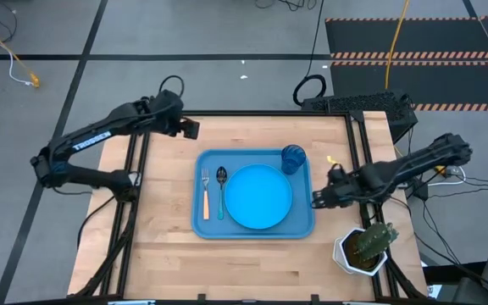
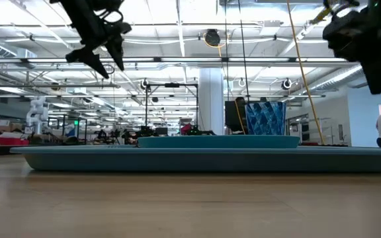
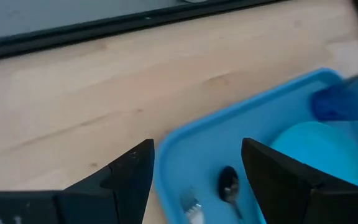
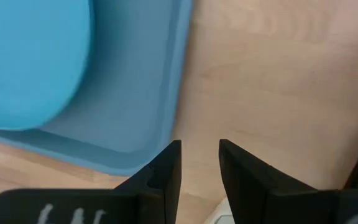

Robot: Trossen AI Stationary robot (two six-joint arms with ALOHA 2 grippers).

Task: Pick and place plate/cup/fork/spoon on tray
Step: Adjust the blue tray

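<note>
The blue tray (image 1: 299,219) lies in the middle of the wooden table. On it rest the round blue plate (image 1: 259,196), the dark blue cup (image 1: 293,158) upright in its far right corner, the orange-handled fork (image 1: 205,199) and the blue-handled spoon (image 1: 221,188) side by side at its left. My left gripper (image 1: 189,127) hangs open above the table's far left part, off the tray; its wrist view shows the tray's corner (image 3: 185,140) beneath the open fingers. My right gripper (image 4: 200,146) hovers just right of the tray's right rim (image 4: 178,81), its fingers a little apart with nothing between them.
A white pot with a cactus (image 1: 365,248) stands at the table's near right corner, close to my right arm. Black frame rails (image 1: 134,161) run along the table's left and right sides. Bare wood lies left of the tray and along the near edge (image 1: 252,271).
</note>
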